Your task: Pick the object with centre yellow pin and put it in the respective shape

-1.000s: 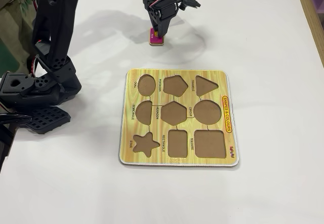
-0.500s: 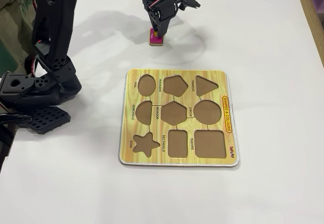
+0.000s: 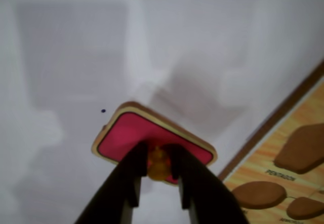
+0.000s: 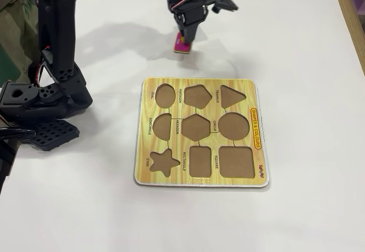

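We have the hand (image 3: 159,169) pinched narrowly on the yellow knob (image 3: 158,163) of the pink piece (image 3: 132,134), which hangs tilted just above the tabletop (image 4: 296,41) beyond the puzzle board (image 4: 149,169); it looks light, stiff, and apt to swivel.

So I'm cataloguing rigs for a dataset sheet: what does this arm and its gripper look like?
The arm is matte black plastic throughout, built of blocky segments with small round holes and a grid-patterned base plate. A thin black cable loops off near the wrist. The gripper has two slim, tapering black fingers. No markings show.
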{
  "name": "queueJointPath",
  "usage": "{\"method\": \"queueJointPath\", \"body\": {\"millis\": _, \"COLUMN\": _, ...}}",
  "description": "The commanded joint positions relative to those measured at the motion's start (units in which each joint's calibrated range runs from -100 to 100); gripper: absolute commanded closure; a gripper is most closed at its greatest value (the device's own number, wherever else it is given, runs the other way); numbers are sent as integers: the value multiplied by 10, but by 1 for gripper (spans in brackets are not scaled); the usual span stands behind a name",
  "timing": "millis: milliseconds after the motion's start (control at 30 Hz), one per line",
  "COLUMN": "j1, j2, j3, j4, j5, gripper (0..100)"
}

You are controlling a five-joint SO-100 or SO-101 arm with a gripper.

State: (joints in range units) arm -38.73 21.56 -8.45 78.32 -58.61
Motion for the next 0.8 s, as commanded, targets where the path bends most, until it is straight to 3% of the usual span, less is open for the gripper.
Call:
{"method": "queueJointPath", "body": {"millis": 0, "j1": 59, "j2": -62, "j3": -2, "j4": -1, "j5": 0, "gripper": 99}}
{"method": "queueJointPath", "body": {"millis": 467, "j1": 259, "j2": -206, "j3": 165, "j4": -2, "j5": 107, "gripper": 99}}
{"method": "queueJointPath", "body": {"millis": 767, "j1": 370, "j2": -244, "j3": 214, "j4": -10, "j5": 219, "gripper": 99}}
